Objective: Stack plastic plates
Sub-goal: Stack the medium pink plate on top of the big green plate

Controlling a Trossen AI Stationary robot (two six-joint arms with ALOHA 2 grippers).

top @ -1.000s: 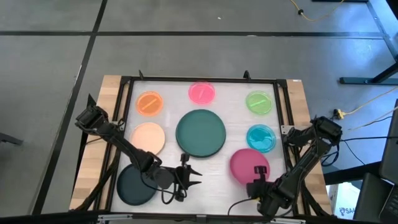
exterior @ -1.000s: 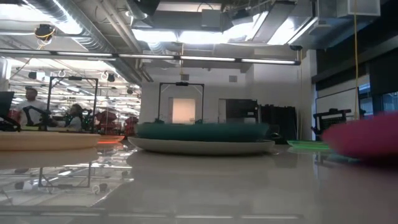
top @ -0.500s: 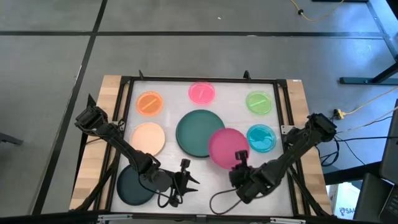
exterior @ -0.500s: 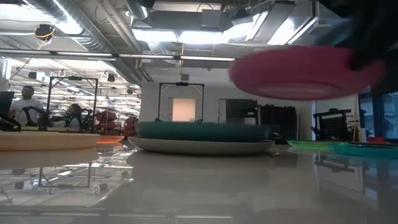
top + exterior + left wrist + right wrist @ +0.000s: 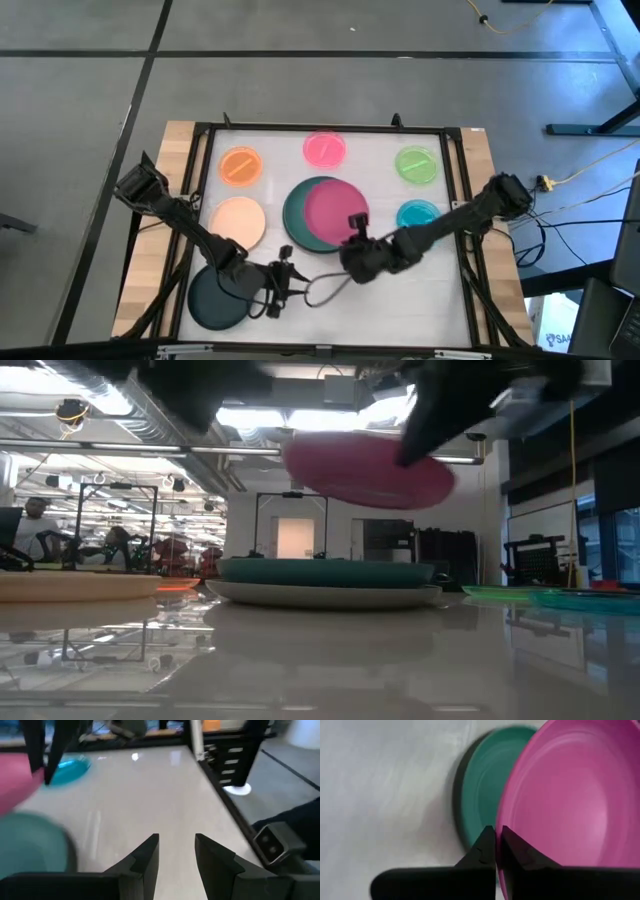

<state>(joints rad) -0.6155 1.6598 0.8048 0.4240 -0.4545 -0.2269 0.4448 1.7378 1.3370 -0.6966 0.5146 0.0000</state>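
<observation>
The magenta plate [image 5: 330, 210] hangs in the air over the dark green plate [image 5: 300, 215], held by my right gripper [image 5: 357, 224], which is shut on it. In the low view the magenta plate [image 5: 368, 470] floats tilted above the dark green plate [image 5: 325, 571], which rests on a grey plate [image 5: 320, 596]. My left gripper [image 5: 284, 283] is open near the table's near edge, beside the black plate [image 5: 212, 298], touching nothing. The right wrist view shows the magenta plate [image 5: 570, 800] partly covering the dark green one [image 5: 480, 790]. My right gripper pinches the magenta plate's rim [image 5: 504, 834] between its two fingers, at the plate's near right edge [image 5: 350, 228]. The fingers come slanting down from the table's near right side. The plate is lifted clear and tilted, above the dark green plate.
Flat on the table lie the orange plate [image 5: 240, 166], pink plate [image 5: 325, 149] and light green plate [image 5: 416, 165] along the far side, the peach plate [image 5: 238, 222] at left and the cyan plate [image 5: 418, 214] at right. A black frame [image 5: 205, 150] borders the table.
My right gripper has lifted the magenta plate off the table's near right part and carried it up and toward the left and far side, until it hangs over the dark green plate. My left gripper has shifted a little toward the black plate.
</observation>
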